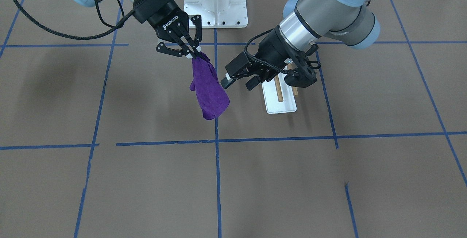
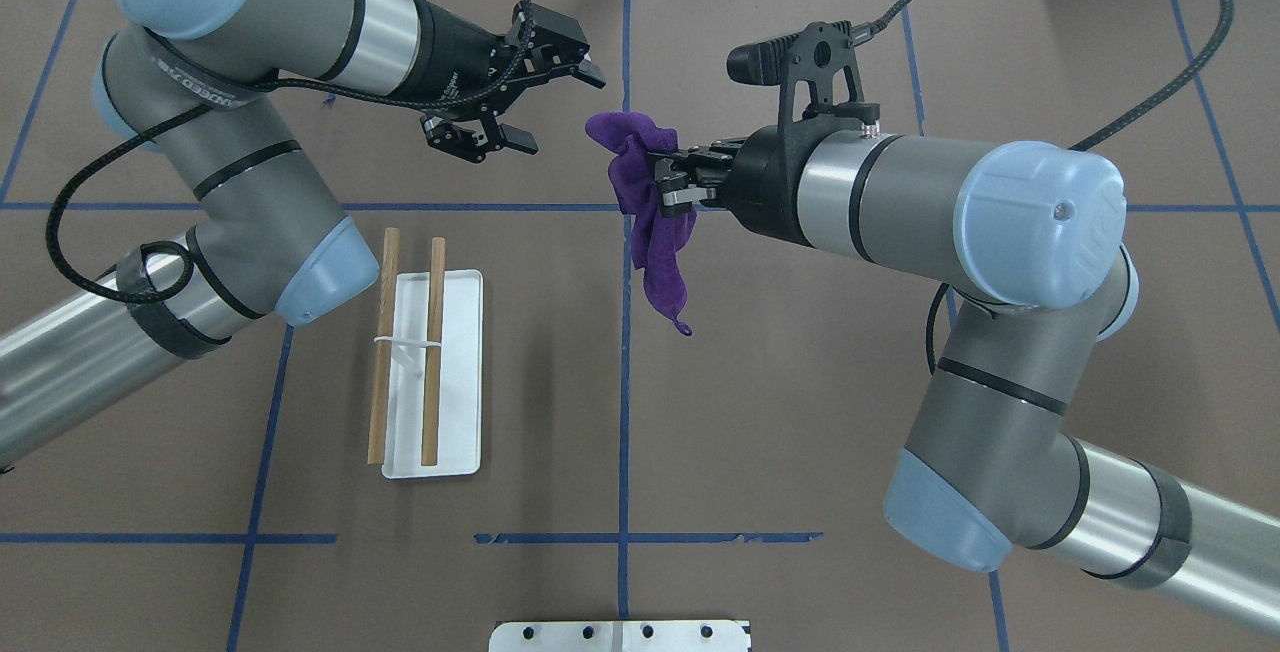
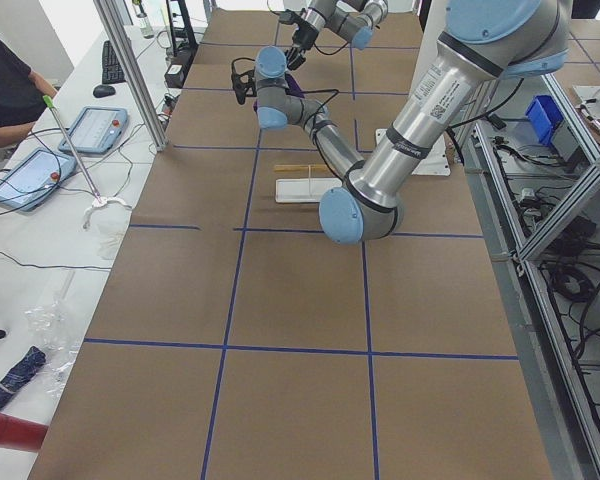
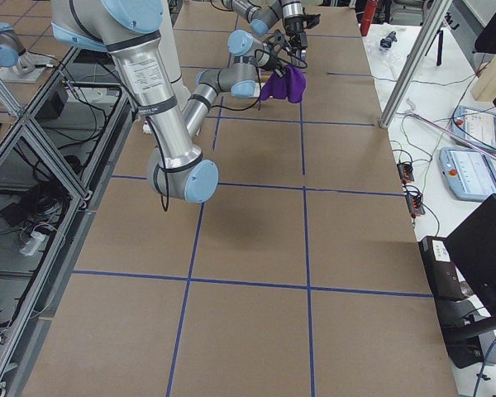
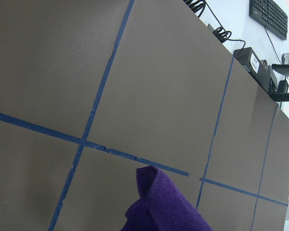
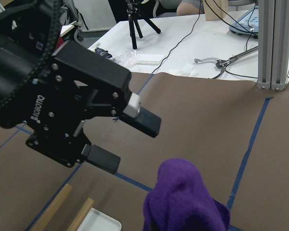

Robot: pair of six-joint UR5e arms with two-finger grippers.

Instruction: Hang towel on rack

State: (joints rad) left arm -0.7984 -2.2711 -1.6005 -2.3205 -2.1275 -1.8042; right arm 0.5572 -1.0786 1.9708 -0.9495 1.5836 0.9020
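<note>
A purple towel (image 2: pixel 655 232) hangs from my right gripper (image 2: pixel 668 190), which is shut on its upper edge and holds it above the table; it also shows in the front view (image 1: pixel 209 92). My left gripper (image 2: pixel 558 112) is open and empty, a short way to the towel's left, its jaws facing the towel. The right wrist view shows that open gripper (image 6: pixel 130 144) just beyond the towel (image 6: pixel 183 197). The rack (image 2: pixel 455 372) stands on the table under my left arm, with a white base and two wooden dowels (image 2: pixel 432 347). In the front view the arm partly hides the rack (image 1: pixel 281 104).
A large white metal pedestal (image 1: pixel 216 4) with bolt holes stands at the robot's side of the table, in the middle. Blue tape lines grid the brown table (image 2: pixel 800 432). Operators' desks with tablets lie along the table's left and right sides.
</note>
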